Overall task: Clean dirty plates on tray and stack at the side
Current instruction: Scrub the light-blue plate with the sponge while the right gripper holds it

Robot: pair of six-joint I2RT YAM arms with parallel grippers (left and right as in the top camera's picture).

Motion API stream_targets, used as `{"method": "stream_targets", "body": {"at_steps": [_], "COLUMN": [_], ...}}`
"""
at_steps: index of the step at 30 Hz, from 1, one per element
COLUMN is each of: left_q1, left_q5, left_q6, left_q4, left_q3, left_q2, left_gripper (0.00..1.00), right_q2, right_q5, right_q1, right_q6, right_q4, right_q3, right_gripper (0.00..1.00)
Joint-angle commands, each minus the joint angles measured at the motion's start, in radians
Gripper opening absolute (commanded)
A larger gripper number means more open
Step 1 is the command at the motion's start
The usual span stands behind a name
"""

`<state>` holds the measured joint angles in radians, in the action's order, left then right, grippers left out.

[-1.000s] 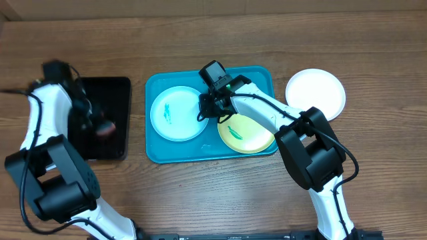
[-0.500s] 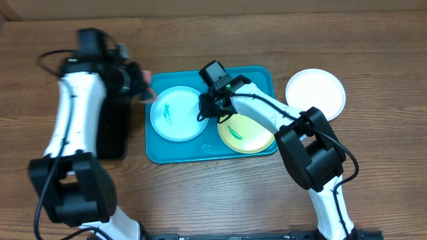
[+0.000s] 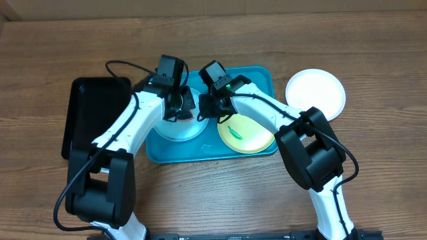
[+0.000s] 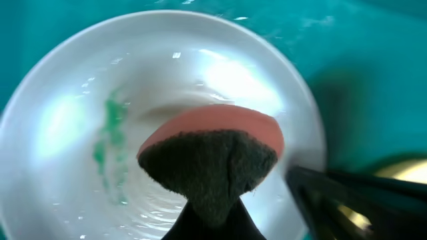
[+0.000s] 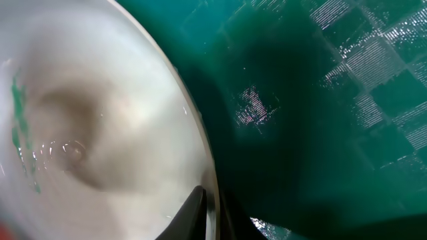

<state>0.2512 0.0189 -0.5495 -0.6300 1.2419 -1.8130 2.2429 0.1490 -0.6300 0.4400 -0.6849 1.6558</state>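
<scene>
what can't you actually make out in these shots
Overhead: the left gripper and its arm cover most of the blue plate, so its smear is hidden.
Left wrist: the sponge blocks the plate's middle; what grips it is cut off at the bottom edge.
Right wrist: the right gripper on the rim is dark, blurred and cropped at the bottom.

Wooden table (image 3: 373, 40): turquoise tray (image 3: 257, 77) centre; black tray (image 3: 93, 113) left; white plate (image 3: 315, 93) just beside turquoise tray, right.

Pale blue plate (image 3: 175, 131) mostly hidden under left hand (image 3: 179, 107); its fingers hide most of the sponge.
</scene>
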Motion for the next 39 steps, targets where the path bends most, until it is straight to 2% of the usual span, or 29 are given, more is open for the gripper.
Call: {"method": "stream_targets", "body": {"at_steps": [1,6,11,14,15,17,21,28,33,39], "left_q1": [-0.004,-0.004,-0.004,-0.004,-0.004,-0.006,-0.027,-0.069,-0.069,-0.065], "left_q5": [-0.074,-0.07,0.023,0.056,0.052,0.048,0.051,0.074,0.186,0.225], "left_q6": [-0.034,-0.035,-0.061,-0.059,-0.056,-0.056,-0.055,-0.052,-0.052,-0.053], "left_q4": [0.051,0.095,0.115,0.11,0.103,0.108,0.095,0.006,0.031,0.04], "left_q3": [-0.034,-0.04,-0.04,-0.04,-0.04,-0.039,-0.025,0.046,0.046,0.042], "left_q2": [0.0,-0.005,-0.051,-0.078,-0.08,-0.08,-0.076,-0.073,-0.074,-0.075], "left_gripper": [0.04,0.04,0.04,0.14,0.28,0.65,0.64,0.52,0.41,0.41], "right_q2": [0.024,0.024,0.024,0.024,0.024,0.024,0.024,0.024,0.024,0.024], "right_q5": [-0.036,-0.036,-0.036,-0.036,-0.035,-0.036,-0.036,-0.036,-0.036,-0.036], "right_q1": [-0.003,-0.003,-0.003,-0.003,-0.003,-0.003,-0.003,-0.003,-0.003,-0.003], "right_q6": [-0.002,-0.002,-0.002,-0.002,-0.002,-0.002,-0.002,-0.002,-0.002,-0.002], "right_q4": [-0.021,-0.021,-0.025,-0.028,-0.029,-0.029,-0.029,-0.026,-0.017,-0.019], "right_q3": [-0.025,-0.025,-0.025,-0.025,-0.025,-0.025,-0.025,-0.025,-0.025,-0.025], "right_gripper": [0.1,0.1,0.1,0.1,0.1,0.1,0.1,0.1,0.1,0.1]}}
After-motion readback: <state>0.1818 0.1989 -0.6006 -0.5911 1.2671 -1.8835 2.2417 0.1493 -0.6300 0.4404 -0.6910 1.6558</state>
